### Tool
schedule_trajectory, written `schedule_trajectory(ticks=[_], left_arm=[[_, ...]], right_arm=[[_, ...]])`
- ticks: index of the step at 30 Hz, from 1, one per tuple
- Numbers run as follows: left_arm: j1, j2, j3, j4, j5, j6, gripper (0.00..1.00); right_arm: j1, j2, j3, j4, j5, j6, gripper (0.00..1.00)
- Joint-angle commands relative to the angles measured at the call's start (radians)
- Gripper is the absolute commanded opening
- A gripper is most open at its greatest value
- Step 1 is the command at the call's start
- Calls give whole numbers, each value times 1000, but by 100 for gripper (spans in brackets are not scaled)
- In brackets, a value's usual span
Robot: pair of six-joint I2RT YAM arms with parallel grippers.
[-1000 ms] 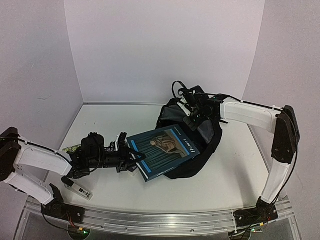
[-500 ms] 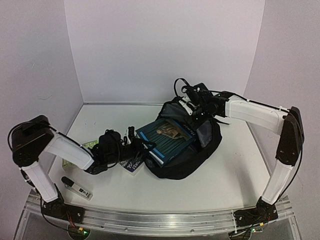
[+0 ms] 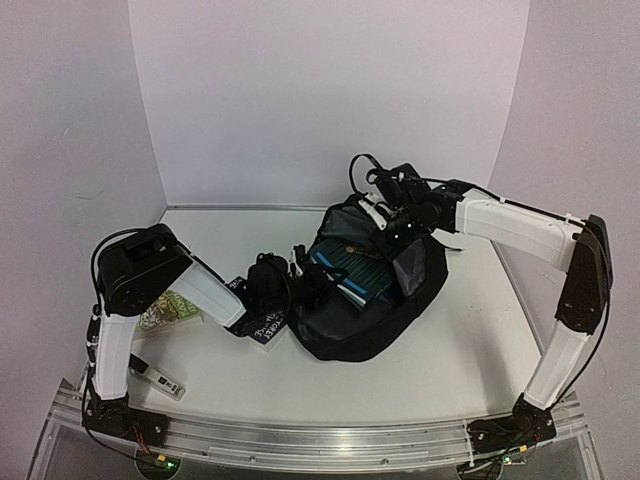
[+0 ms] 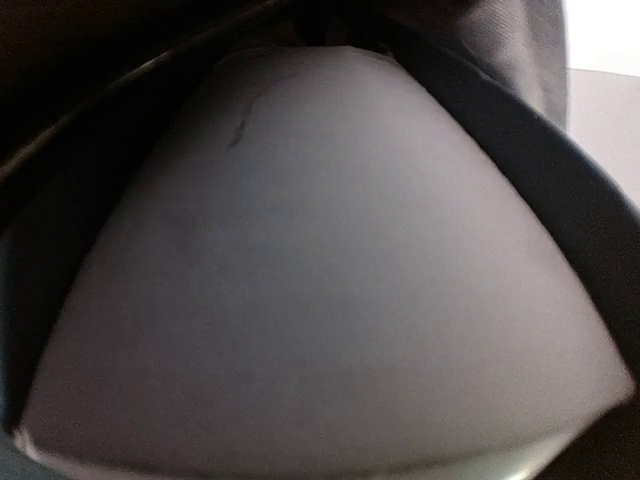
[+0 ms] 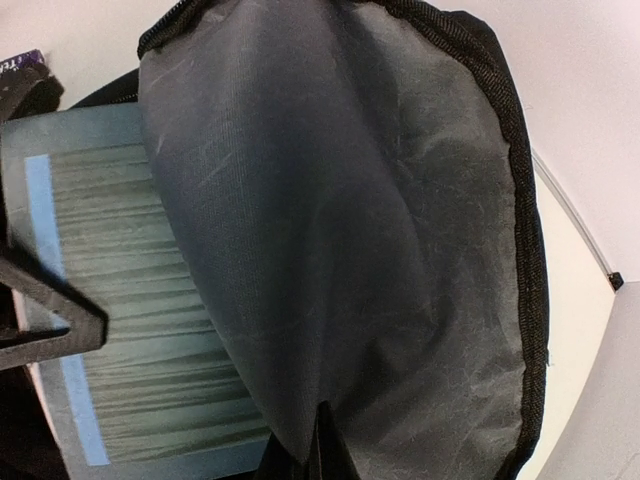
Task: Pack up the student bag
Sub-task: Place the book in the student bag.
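white table: teal book has slid deep into the backpack, nearly packed; left claw grips it, right claw pinches the backpack open.

The large soft black fabric backpack lies on the white table, right of its middle. In the backpack's opening, on its upper left side, sits a teal striped hardcover book, partly under the lifted grey-lined flap (which rises at the backpack's far right). A purple printed booklet lies just left of the backpack. Farther left is a green patterned book, and well off to the near left a small black-and-white marker-like stick.
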Motion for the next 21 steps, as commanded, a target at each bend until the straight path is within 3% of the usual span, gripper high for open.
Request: schedule_trajectory(ticks=[1, 7, 13, 19, 21], left_arm=[[2, 60, 137, 55, -41, -42, 17], [-1, 105, 266, -134, -47, -41, 37], [-19, 19, 303, -427, -82, 20, 58], [-35, -64, 363, -711, -102, 100, 97], [-49, -94, 389, -817, -131, 134, 100]], right_arm=[[8, -76, 10, 42, -37, 28, 0], [0, -53, 12, 47, 57, 8, 0], [-89, -24, 32, 52, 66, 25, 0], [-138, 15, 55, 60, 52, 31, 0], [-143, 25, 58, 64, 52, 33, 0]])
